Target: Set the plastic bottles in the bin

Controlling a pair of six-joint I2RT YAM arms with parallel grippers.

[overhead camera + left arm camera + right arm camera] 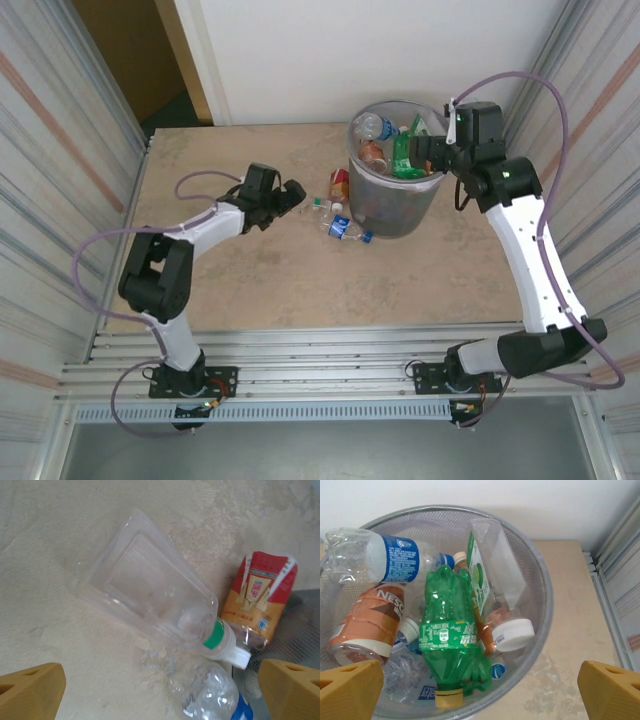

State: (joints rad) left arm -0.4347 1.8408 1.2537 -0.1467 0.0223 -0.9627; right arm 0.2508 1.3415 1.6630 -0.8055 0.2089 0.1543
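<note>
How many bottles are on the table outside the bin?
3, all left of the bin: a clear square bottle, a red-labelled bottle and a crushed blue-labelled bottle. More may hide behind the bin.

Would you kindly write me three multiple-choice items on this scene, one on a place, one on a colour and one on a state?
1. Relative to the bin, the loose bottles lie:
A. on its right
B. on its left
C. behind it

2. The crushed bottle topping the bin's pile is:
A. green
B. black
C. purple

3. The right end effector is:
A. shut on a bottle
B. shut, empty
C. open, empty

B: the top view shows them on its left.
A: its plastic is green.
C: its fingers stand wide apart, nothing between.
</note>
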